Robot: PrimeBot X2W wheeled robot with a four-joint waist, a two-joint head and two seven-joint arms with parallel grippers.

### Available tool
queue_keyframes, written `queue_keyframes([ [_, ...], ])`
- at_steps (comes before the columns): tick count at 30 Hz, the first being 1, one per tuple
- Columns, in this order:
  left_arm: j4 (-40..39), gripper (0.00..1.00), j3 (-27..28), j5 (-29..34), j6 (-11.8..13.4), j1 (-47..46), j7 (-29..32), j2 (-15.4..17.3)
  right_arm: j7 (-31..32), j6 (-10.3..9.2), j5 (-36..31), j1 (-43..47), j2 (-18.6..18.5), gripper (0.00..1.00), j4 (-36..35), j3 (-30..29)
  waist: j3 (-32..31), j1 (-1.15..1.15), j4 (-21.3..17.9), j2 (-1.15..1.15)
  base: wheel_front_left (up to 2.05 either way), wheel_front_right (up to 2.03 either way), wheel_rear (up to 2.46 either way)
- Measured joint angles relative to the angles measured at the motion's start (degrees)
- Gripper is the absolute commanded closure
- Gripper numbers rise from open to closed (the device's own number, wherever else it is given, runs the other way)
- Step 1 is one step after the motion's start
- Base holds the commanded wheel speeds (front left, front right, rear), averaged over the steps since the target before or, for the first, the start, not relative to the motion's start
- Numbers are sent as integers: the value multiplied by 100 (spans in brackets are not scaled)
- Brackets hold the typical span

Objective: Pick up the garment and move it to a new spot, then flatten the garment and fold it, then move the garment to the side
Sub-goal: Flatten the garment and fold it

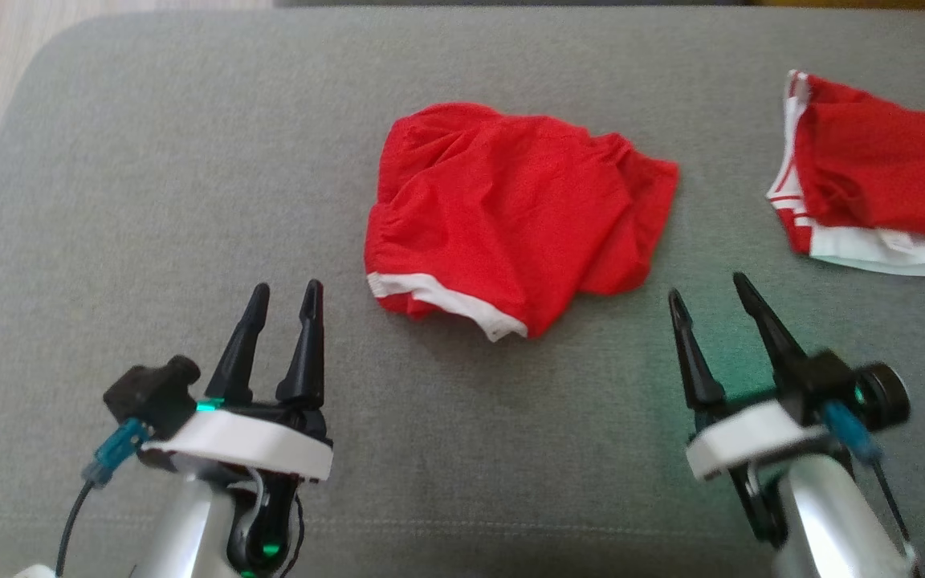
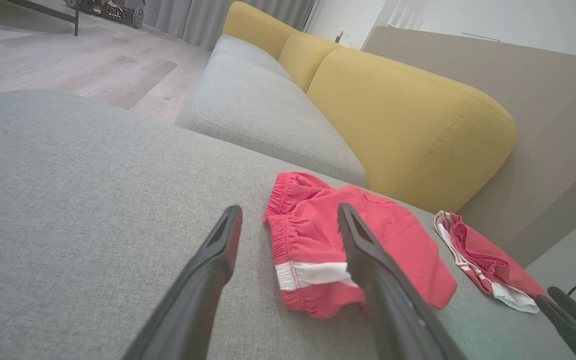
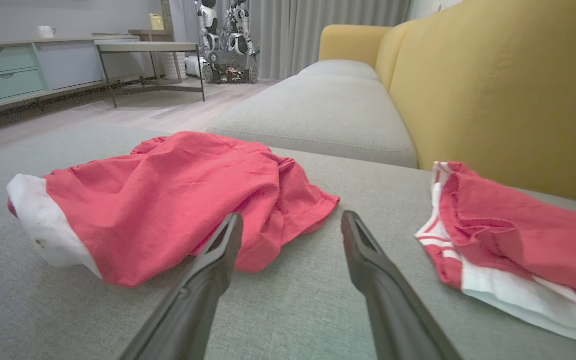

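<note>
garment (image 1: pixel 511 209) is found crumpled at the centre of the grey cushion (image 1: pixel 189 201), touched by nothing. left gripper (image 1: pixel 284 299) and right gripper (image 1: pixel 707 287) are held spread and empty, near it.

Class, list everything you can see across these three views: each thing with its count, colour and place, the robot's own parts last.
Crumpled shorts: one, red with white hem, middle of the cushion.
Second garment: one, red with white trim, on the cushion, far right.
Cushion: one, grey, under both garments.
Sofa: one, yellow back, grey seat, beyond the cushion.
Floor: one, pale wood, left of the cushion.
Left gripper: one, dark fingers, open, lower left.
Right gripper: one, dark fingers, open, lower right.
</note>
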Motion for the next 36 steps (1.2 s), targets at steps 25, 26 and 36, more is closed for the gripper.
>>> queue_keyframes([
  [25, 165, 0, -130, 42, 0, -342, 0, -1, 49, 0, -90, -1752, -136, 100, 2085, 122, 467, 0, 435, 0, 0, 0, 0],
  [26, 170, 0, -130, 42, 0, -342, 0, -1, 49, 0, -116, -1752, -191, 100, 1980, 119, 429, 0, 419, 0, 0, 0, 0],
  [36, 185, 0, -110, 32, 0, -240, 0, -1, 1057, 0, 153, -1410, -1258, 100, 298, 476, 37, 0, 209, 0, 0, 0, 0],
])
